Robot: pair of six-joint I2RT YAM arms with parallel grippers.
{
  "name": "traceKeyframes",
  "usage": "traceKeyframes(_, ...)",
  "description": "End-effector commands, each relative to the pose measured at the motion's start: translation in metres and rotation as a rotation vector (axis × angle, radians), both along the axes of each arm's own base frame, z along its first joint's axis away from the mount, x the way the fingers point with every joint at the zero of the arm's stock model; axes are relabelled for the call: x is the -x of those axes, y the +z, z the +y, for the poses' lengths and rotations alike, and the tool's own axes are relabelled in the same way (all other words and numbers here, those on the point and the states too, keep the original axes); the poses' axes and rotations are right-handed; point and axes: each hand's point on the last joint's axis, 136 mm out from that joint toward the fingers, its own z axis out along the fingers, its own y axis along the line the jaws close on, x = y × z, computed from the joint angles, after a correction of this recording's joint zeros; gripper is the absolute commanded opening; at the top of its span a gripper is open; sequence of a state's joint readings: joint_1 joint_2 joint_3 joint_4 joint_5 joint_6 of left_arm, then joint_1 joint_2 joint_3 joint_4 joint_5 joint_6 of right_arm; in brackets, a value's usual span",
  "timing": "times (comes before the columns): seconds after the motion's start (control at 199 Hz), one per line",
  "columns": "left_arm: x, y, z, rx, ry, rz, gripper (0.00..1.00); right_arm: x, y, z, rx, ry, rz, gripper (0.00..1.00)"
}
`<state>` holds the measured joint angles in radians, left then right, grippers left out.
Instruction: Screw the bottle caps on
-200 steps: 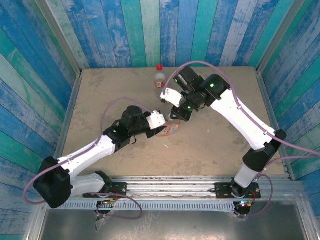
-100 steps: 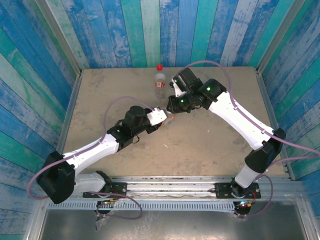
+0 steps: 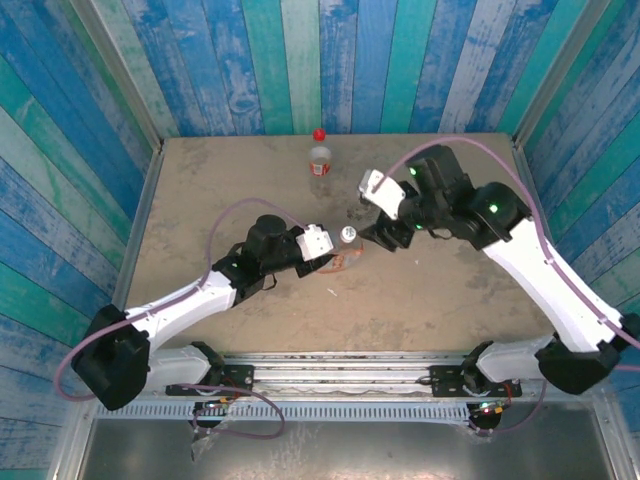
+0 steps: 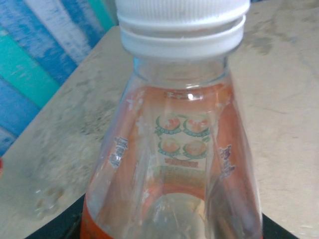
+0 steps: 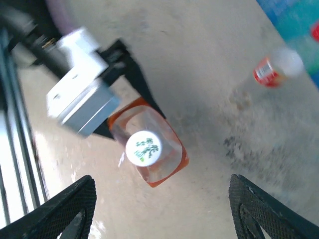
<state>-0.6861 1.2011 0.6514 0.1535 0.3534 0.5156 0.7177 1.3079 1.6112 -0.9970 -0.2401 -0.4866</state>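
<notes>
The wider bottle [image 3: 342, 258] with the orange label is held upright above mid-table, and my left gripper [image 3: 333, 258] is shut on its lower part. In the left wrist view its clear body [image 4: 174, 164] rises close in front, with the white cap [image 4: 182, 22] seated on its neck. From above, the white cap [image 5: 143, 148] has green print on top. My right gripper [image 5: 164, 211] hangs open above and to the right of it, touching nothing, its fingers [image 5: 67, 209] wide apart. At the back stands the slim bottle [image 3: 319, 160] with a red label and the red cap [image 3: 319, 134] on top.
Blue and teal plank walls [image 3: 300, 60] enclose the tan table [image 3: 450, 290] on three sides. The slim bottle [image 5: 271, 69] stands a short way behind the held one. A metal rail [image 3: 340, 375] runs along the near edge.
My right gripper has let go of the white cap, opened wide and drawn back to the right. The cap now shows on the orange bottle. The left gripper keeps its hold.
</notes>
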Motion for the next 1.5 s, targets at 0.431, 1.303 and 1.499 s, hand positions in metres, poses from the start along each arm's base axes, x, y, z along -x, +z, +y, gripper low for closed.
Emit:
traceKeyframes(0.431,0.031,0.025,-0.014,0.042,-0.201,-0.013,0.51,0.028,-0.052,0.028,0.226,0.402,0.015,0.50)
traceKeyframes(1.303,-0.053,0.046,0.033,0.055,0.343,-0.233,0.47,-0.059,-0.057,0.050,-0.133,-0.643,0.427,0.00)
traceKeyframes(1.499,-0.064,0.040,0.051,-0.021,0.512,-0.336,0.47,-0.075,-0.078,0.046,-0.355,-0.955,0.582,0.01)
